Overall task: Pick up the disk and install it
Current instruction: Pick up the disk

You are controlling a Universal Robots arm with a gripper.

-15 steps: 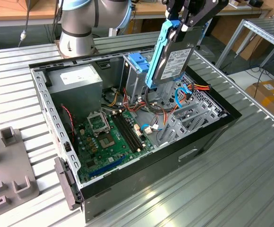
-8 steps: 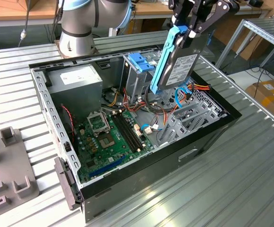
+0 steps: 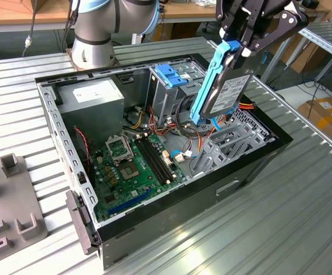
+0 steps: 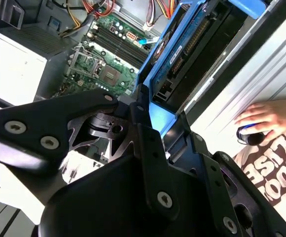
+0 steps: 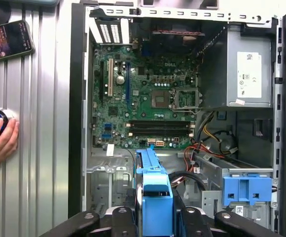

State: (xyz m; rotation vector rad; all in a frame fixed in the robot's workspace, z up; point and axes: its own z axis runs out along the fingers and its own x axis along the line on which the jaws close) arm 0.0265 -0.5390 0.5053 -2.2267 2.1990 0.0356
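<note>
The jaws are clamped on the upper end of the disk (image 3: 228, 94), which hangs just below them over the open computer case (image 3: 240, 172). Its long axis runs steeply downward and tilted, with the lower end aimed at the metal bay (image 3: 226, 146) beneath. Seating it well likely means squaring the caddy edges to the bay and clearing the nearby cables (image 3: 181, 114).
</note>
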